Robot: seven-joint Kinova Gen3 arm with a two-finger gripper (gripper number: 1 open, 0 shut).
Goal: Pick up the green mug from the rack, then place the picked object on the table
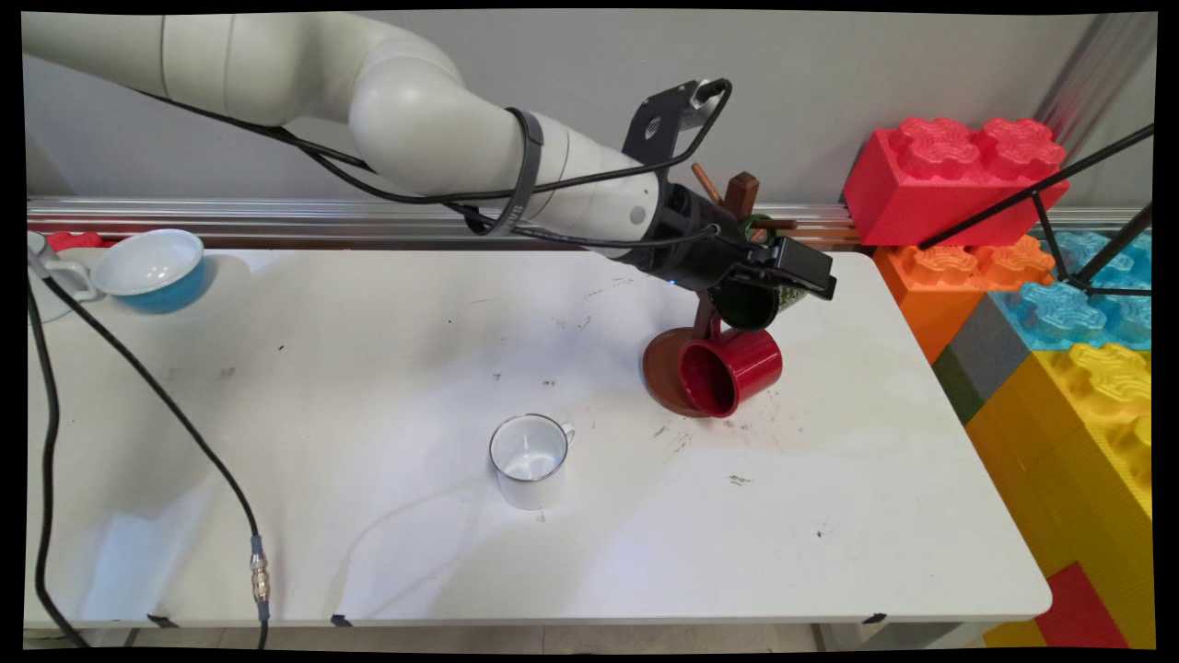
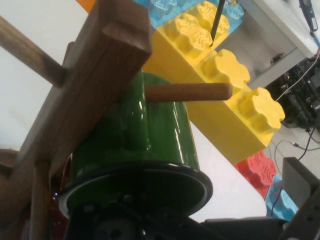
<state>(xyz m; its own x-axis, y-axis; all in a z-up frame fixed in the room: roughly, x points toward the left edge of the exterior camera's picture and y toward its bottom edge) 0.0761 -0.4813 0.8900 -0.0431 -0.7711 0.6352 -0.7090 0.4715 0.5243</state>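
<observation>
pincer (image 1: 769,267) at the green mug (image 1: 748,304), up against the wooden mug tree (image 1: 740,195) near the bench's far right corner; released, not clenched. green mug (image 2: 135,145) lying on its side against the tree's post (image 2: 85,100), mouth toward the camera on the hand, one bare peg (image 2: 187,92) jutting out just past its wall. red mug (image 1: 730,370) hanging lower on the same tree, tilted on its side, mouth facing the near left, just below the green one and over the round brown base (image 1: 665,373). nothing visible inside the red mug.

white enamel mug (image 1: 529,459) standing upright on the white bench (image 1: 368,516), well apart from the tree toward the near middle, empty, handle pointing right. blue bowl (image 1: 152,270) with white inside at the far left, tilted, empty. beside it, at the left edge, part of a pale cup (image 1: 51,276), mostly cut off. black cable (image 1: 166,405) draped across the bench's left side down to a metal connector (image 1: 260,578) at the near edge.

stack of large toy bricks (image 1: 1041,304) right of the bench: red, orange, blue, yellow. black tripod legs (image 1: 1050,198) crossing in front of them.

count: three mugs clearly seen, one bowl, one mug tree.
</observation>
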